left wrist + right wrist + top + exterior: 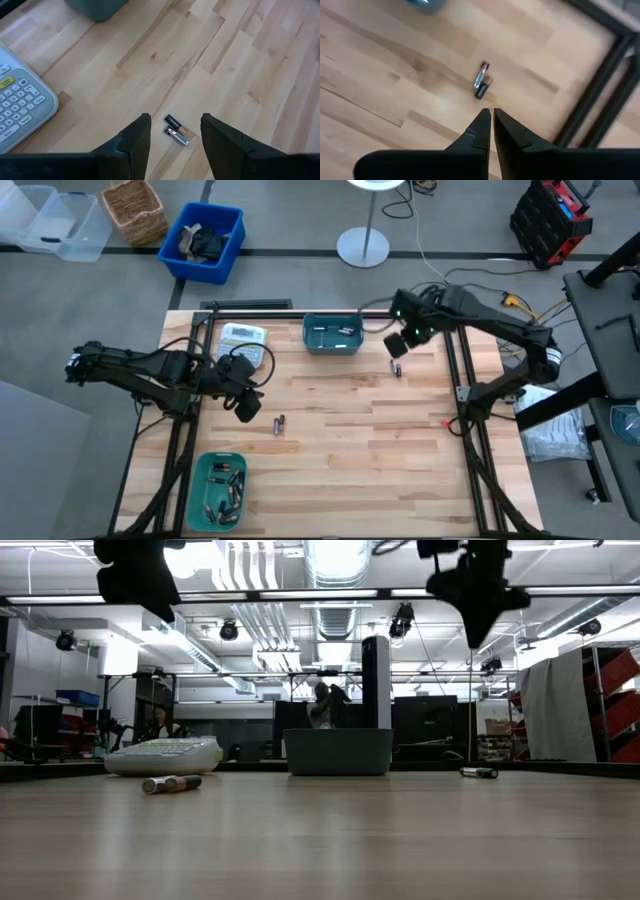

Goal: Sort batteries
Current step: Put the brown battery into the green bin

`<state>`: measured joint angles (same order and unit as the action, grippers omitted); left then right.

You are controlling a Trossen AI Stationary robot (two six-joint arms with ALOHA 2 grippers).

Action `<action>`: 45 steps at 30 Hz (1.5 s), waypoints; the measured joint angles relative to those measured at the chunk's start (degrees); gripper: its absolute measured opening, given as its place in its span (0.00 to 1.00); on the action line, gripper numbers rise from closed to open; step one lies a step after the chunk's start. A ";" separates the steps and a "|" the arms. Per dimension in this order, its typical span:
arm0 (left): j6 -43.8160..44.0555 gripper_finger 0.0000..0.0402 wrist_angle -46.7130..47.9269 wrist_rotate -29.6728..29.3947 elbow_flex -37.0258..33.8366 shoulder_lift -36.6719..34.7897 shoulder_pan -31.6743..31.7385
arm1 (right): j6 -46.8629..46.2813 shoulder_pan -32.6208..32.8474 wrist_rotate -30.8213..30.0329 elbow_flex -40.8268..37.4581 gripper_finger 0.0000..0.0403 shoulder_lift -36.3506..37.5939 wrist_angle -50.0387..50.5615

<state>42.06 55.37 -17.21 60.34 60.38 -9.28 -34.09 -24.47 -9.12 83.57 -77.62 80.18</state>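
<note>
Two small batteries (176, 131) lie side by side on the wooden table (380, 470), left of its middle (279, 423). My left gripper (175, 120) hangs open above them, clear of the table, with a finger to either side and touching nothing. Another pair of batteries (481, 82) lies near the far right (397, 367). My right gripper (491, 114) hovers shut just short of that pair, touching nothing. In the low view both grippers hang high over the table, the left (140, 580) and the right (478, 590).
A teal bin (332, 333) holding a few batteries stands at the table's far middle. Another teal bin (217, 490) with several batteries sits at the near left. A white label-maker with a keypad (245, 345) lies at the far left. Black frame rails (465, 380) run along both sides.
</note>
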 joint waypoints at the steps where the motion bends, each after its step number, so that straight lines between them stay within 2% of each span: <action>1: 0.00 0.38 0.00 0.00 0.00 0.00 0.00 | -0.51 0.00 0.64 -2.72 0.03 0.68 -1.85; 7: 0.69 0.38 0.00 -0.04 0.00 0.02 0.00 | -2.40 -0.02 3.21 -15.59 0.03 2.94 -11.79; 13: 2.27 0.38 0.00 0.02 0.00 0.13 0.00 | -2.74 -0.03 3.53 -20.57 0.03 3.14 -15.69; 16: 3.90 0.38 -0.02 1.91 0.00 0.15 0.00 | -3.96 -0.18 3.92 -23.69 0.03 3.12 -17.68; 20: 9.47 0.38 -0.04 4.14 0.00 0.28 -0.02 | -5.46 0.63 11.01 -27.34 0.03 3.14 -25.25; 24: 17.48 0.38 -0.08 4.61 -0.23 1.82 -0.16 | -6.43 3.39 12.63 -27.76 0.03 3.14 -31.84; 32: 33.17 0.38 -0.04 4.76 -3.81 10.70 0.11 | -5.81 4.22 7.91 -23.60 0.03 3.18 -32.57; 45: 37.95 0.38 -4.56 6.40 -3.89 24.77 0.11 | -4.83 4.22 7.62 -21.95 0.03 3.21 -32.44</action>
<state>80.01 50.81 -10.81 56.45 85.15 -9.17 -38.92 -20.25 -1.50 61.63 -74.41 47.74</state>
